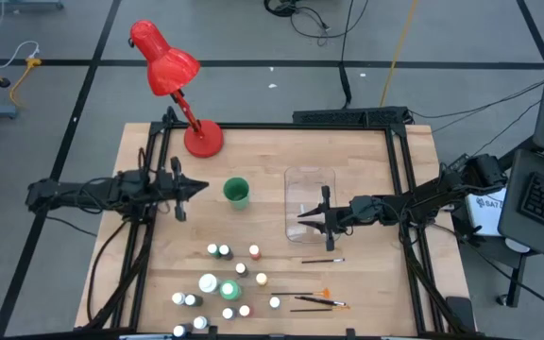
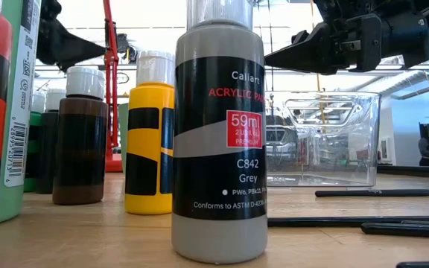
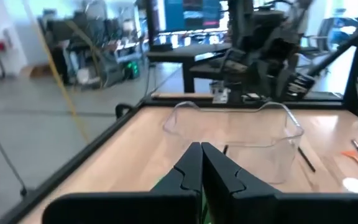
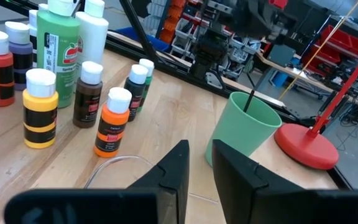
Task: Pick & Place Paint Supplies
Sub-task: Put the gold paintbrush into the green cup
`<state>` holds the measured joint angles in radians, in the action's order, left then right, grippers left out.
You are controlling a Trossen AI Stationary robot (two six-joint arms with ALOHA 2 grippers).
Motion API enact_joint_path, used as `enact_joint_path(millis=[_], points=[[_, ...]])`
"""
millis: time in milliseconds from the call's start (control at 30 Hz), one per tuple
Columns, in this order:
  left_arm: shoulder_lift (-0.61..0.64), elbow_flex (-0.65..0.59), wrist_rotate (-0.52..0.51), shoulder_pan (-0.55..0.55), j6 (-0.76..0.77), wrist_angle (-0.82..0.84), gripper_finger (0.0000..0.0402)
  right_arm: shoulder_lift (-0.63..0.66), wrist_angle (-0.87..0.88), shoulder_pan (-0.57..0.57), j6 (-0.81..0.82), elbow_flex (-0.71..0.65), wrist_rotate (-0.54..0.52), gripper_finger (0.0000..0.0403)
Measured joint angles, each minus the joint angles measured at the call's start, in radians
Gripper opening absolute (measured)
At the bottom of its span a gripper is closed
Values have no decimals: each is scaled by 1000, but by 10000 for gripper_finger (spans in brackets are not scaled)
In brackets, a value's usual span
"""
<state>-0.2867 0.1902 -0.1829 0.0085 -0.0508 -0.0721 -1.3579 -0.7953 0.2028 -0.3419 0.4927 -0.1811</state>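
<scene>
Several small white-capped paint bottles (image 1: 225,283) stand on the near middle of the table; a grey one (image 2: 218,149) is closest in the low view. Thin dark brushes (image 1: 321,300) lie flat to their right. A green cup (image 1: 237,193) stands upright with one dark brush (image 4: 248,99) sticking out of it. My left gripper (image 1: 201,188) hovers shut just left of the cup. My right gripper (image 1: 302,217) is open by a narrow gap above the near left part of a clear plastic container (image 1: 310,189), holding nothing.
A red desk lamp (image 1: 173,80) stands on its round base at the far left of the table. The clear container (image 2: 322,138) sits mid-table, right of the cup. Black frame rails run along the table's edges. Bare wood lies between the cup and the bottles.
</scene>
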Motion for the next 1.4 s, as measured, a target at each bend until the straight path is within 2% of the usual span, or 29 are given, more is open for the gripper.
enact_joint_path(millis=[133, 400, 1033, 1267, 1400], points=[[0, -38, -1, 29, 55, 6, 1, 0, -2, 0, -24, 0, 0, 64], [0, -139, 35, 66, 65, -134, 1, 0, -34, 0, -63, 0, -1, 64], [-1, -142, 52, 71, 50, -114, 10, 0, -39, 0, -44, 0, 0, 64], [0, -142, 60, 68, 85, -332, 3, 0, -56, 1, 3, 0, -3, 64], [-1, -142, 132, 67, 129, -319, 15, 19, -63, 23, 65, 0, -7, 64]])
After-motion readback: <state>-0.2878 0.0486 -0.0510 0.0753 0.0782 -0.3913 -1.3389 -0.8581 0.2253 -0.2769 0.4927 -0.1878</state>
